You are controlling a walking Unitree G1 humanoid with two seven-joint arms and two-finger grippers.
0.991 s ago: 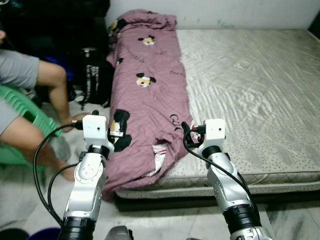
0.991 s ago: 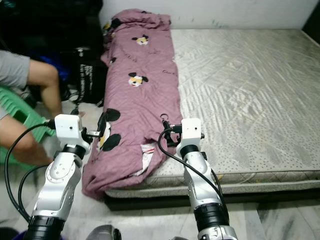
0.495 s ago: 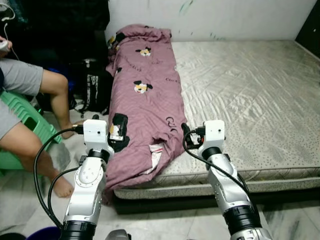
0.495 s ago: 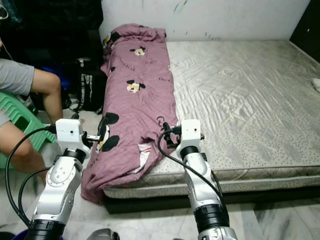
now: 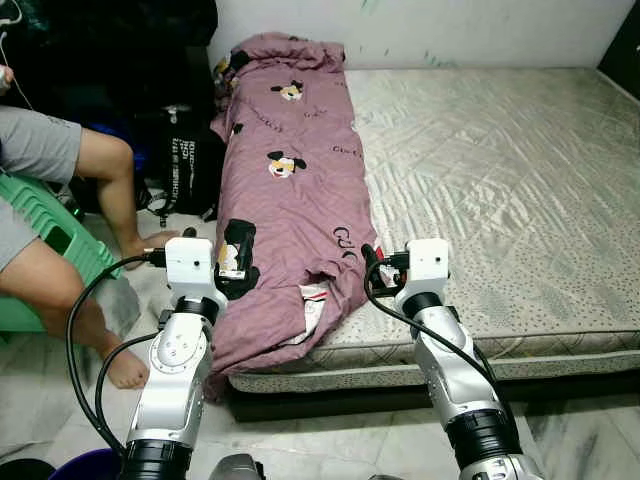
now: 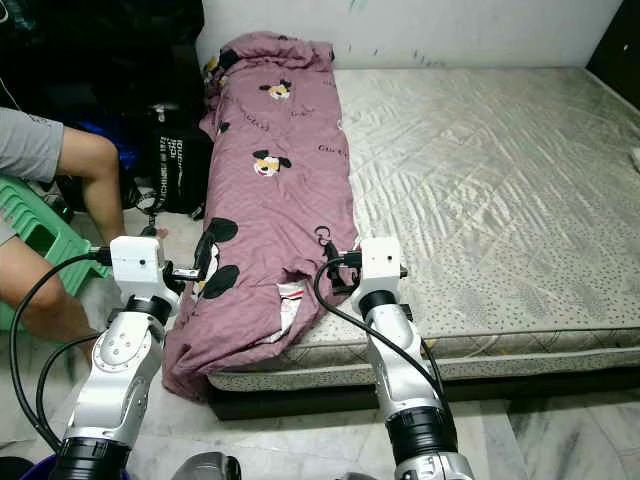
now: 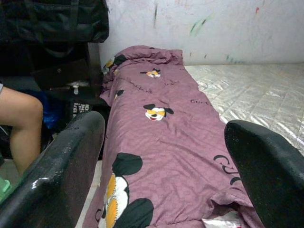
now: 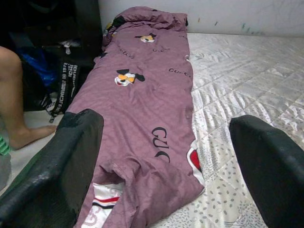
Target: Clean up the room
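A long purple blanket (image 5: 295, 190) printed with cartoon mice lies along the left edge of the mattress (image 5: 500, 170), running from the far wall down to the near edge, where its crumpled end spills over the left corner toward the floor. The rest of the mattress, to the right, is bare quilted fabric out to its right and near edges. A white and red bit of cloth (image 5: 318, 300) pokes out from the blanket's near end.

Both arms are raised in front of the bed. The left gripper (image 7: 161, 166) hangs over the near left corner, above the drooping blanket end, its two black fingers (image 7: 61, 166) spread wide with nothing between them. The right gripper (image 8: 161, 166) is near the blanket's right border, close to the mattress's near edge, and its fingers (image 8: 57, 161) are likewise spread apart and empty.

To the left of the bed a person sits on a green stool (image 5: 45, 235), bare legs (image 5: 115, 190) stretched into the narrow strip of floor beside the mattress. A black bag (image 5: 180, 165) stands against the bed's left side farther back. Pale marble floor (image 5: 330, 445) lies before the near edge.
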